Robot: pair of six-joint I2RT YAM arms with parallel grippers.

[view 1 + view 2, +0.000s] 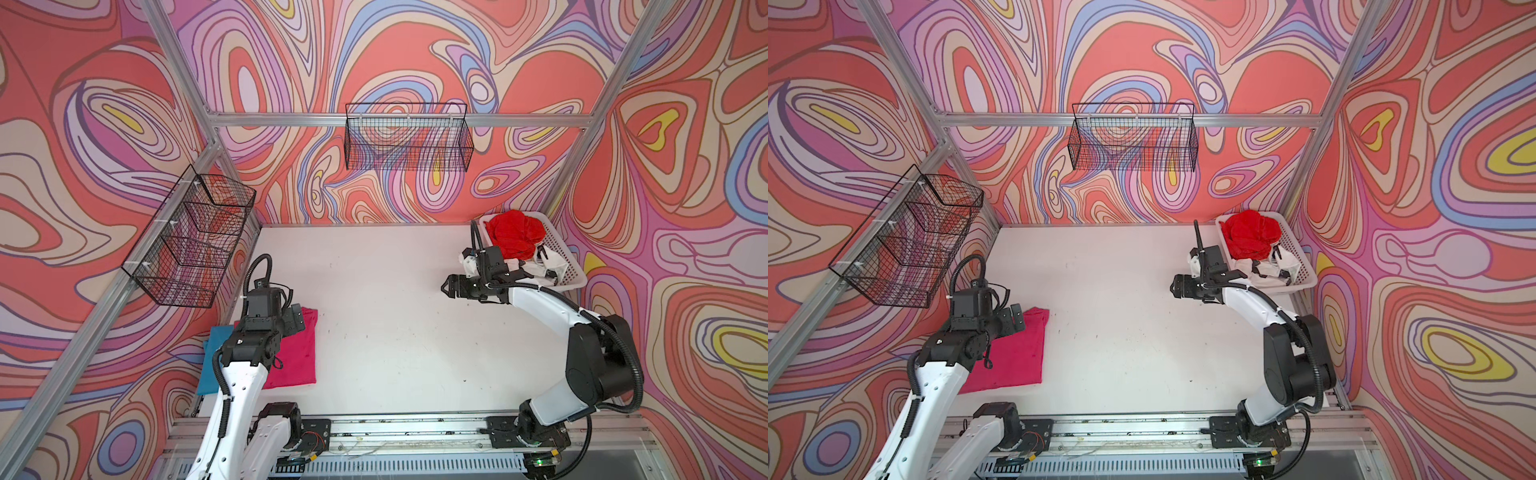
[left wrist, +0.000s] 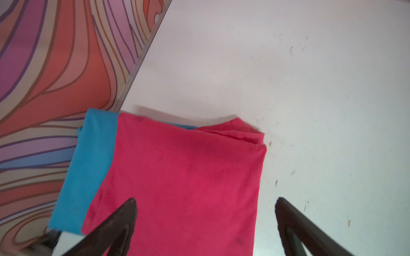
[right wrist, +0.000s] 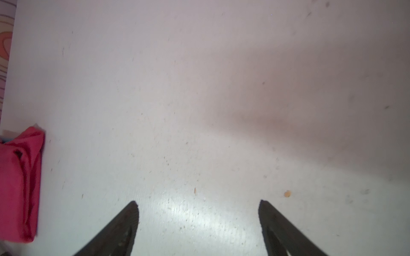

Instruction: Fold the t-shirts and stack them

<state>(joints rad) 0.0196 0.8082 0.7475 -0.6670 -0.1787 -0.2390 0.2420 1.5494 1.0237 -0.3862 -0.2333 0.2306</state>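
Magenta-pink folded cloth t-shirt (image 1: 297,353) lies on a folded teal-blue cloth t-shirt (image 1: 208,365) at the white table's (image 1: 395,311) left edge. Left fingers (image 2: 119,226) hang spread wide over its edge, holding nothing. Right fingers (image 3: 119,228) gape empty above the table. A crumpled bright red t-shirt (image 1: 515,235) sits in the white plastic basket (image 1: 571,266).

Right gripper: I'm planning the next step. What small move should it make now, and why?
Probably swing the right gripper toward the basket to reach the red shirt. Its fingers are open and empty over bare table, the pink shirt already lies folded on the teal shirt, and the red shirt sits crumpled on top in the basket.
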